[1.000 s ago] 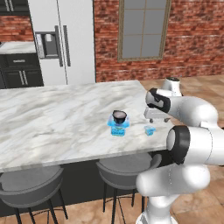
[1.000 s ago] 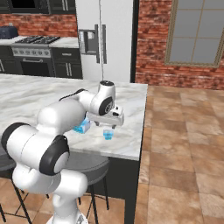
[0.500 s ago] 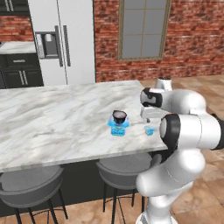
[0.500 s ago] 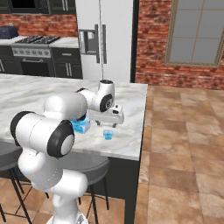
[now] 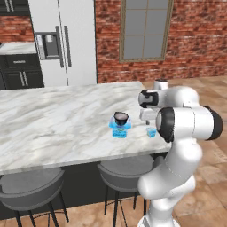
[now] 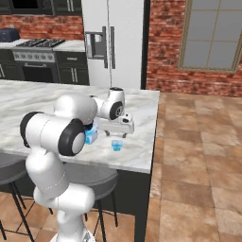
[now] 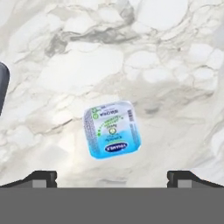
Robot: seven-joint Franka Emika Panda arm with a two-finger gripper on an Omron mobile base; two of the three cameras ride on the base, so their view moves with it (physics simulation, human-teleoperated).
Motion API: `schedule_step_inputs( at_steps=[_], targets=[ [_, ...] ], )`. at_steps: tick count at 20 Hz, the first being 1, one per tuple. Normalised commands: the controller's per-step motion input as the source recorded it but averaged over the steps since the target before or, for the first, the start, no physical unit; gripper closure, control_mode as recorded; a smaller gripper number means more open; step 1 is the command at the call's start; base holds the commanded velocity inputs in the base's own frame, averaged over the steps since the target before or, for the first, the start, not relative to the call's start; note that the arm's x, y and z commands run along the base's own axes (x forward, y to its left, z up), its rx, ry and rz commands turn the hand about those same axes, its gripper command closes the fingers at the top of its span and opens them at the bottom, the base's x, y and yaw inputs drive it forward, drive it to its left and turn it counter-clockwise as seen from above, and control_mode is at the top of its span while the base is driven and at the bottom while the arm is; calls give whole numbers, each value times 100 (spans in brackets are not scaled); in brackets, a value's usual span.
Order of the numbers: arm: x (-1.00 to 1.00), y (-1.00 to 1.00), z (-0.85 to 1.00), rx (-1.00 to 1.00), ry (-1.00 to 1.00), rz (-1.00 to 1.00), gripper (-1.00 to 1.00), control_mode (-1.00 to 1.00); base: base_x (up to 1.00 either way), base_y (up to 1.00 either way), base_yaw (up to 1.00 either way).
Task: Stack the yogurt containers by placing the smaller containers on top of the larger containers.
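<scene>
Glossy white rounded arm segments, dark joint rings, white claw (image 6: 121, 126), small dark fingertips (image 7: 43, 177)

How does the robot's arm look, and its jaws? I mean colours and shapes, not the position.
The arm is glossy white, built of thick rounded segments with black ring-shaped joints. It ends in a boxy white hand, the gripper. In the hand view its two jaws show as small dark, flat-topped tips set wide apart. No cables or markings show.

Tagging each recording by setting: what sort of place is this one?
A rendered home kitchen, by the look of it. A tall stainless double-door refrigerator stands against a red brick wall, a black gas range sits to the side, and round grey bar stools tuck under a white marble island counter.
</scene>
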Motion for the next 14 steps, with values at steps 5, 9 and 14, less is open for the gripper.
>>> schedule_step_inputs(
  at_steps=[5,9,14],
  targets=[
    [19,0,-21,0,4,1,-100,-100,0,0,0],
    [21,0,-21,0,2,2,-100,-100,0,0,0],
    [19,0,-21,0,1,6,-100,-100,0,0,0]
  ],
)
